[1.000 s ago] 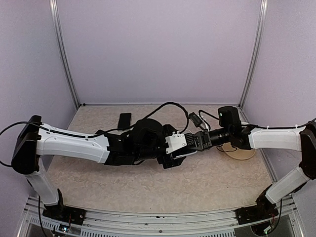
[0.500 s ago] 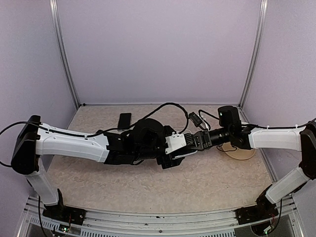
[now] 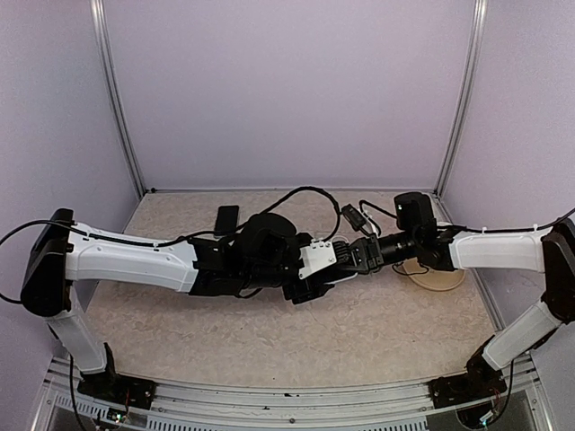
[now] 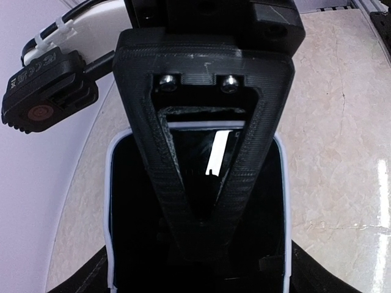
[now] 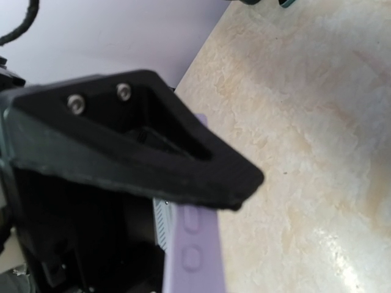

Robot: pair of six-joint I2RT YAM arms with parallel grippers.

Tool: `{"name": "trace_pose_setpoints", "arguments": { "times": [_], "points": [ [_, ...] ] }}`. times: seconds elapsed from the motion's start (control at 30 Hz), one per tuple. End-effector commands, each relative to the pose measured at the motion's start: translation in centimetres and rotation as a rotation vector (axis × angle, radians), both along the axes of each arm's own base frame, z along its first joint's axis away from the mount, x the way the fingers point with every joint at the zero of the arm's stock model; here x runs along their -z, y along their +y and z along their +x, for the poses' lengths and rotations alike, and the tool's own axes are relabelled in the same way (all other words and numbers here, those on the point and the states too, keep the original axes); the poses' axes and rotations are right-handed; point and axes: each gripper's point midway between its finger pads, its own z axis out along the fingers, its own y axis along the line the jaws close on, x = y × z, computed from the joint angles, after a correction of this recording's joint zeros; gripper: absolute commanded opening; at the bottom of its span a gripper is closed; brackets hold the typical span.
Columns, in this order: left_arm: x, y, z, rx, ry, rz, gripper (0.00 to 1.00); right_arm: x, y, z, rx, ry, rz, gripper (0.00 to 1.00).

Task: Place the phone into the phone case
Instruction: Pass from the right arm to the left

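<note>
Right end effector (image 3: 349,259), ribbed black wedge fingers, clamped on the lilac phone case (image 5: 192,244) mid-desk (image 3: 386,332). Glossy black phone (image 4: 259,207) sits inside its rim. Left end effector (image 3: 314,280) straddles it; open or gripping, cannot tell.

The left claw (image 3: 337,272) and right claw (image 3: 347,259) meet at the phone case (image 5: 189,244) mid-counter, their arms (image 3: 135,260) barring its whole width. Behind, cables (image 3: 305,190), a flat black object (image 3: 226,218) and a wooden disc (image 3: 440,280) crowd the back. The near counter (image 3: 359,346) strip gives passage.
</note>
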Motion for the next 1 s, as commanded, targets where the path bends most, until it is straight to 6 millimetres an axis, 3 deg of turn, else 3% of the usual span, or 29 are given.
{"name": "trace_pose_setpoints", "arguments": {
  "times": [0.0,0.17,0.3,0.37,0.4,0.43,0.7,0.97],
  "points": [
    [-1.9,-0.7,-1.0,0.069,0.027,-0.036,0.75,-2.6,0.7,0.1,-0.039,-0.077,0.074,0.0],
    [-0.7,-0.7,-0.7,0.062,0.056,0.006,0.73,-2.9,0.6,0.2,-0.038,-0.08,0.08,0.0],
    [-0.9,-0.5,-0.3,0.039,0.056,-0.006,0.76,-3.0,0.5,0.2,-0.038,-0.079,0.083,0.0],
    [-1.1,-0.2,-0.1,0.021,0.046,-0.019,0.82,-3.0,0.5,0.3,-0.036,-0.08,0.083,0.0],
    [-1.2,-0.1,0.0,0.011,0.04,-0.028,0.94,-3.0,0.4,0.4,-0.036,-0.081,0.084,0.0],
    [-1.7,0.0,0.2,0.004,0.03,-0.049,0.98,-3.0,0.4,0.4,-0.032,-0.08,0.083,0.0],
    [-3.9,2.0,1.0,-0.045,0.052,-0.151,0.99,-2.4,-0.2,1.2,0.0,-0.07,0.073,0.0],
    [-6.1,5.6,2.9,-0.177,0.127,-0.313,0.99,-0.7,-0.7,2.7,0.049,-0.056,0.031,0.0]
  ]
}}
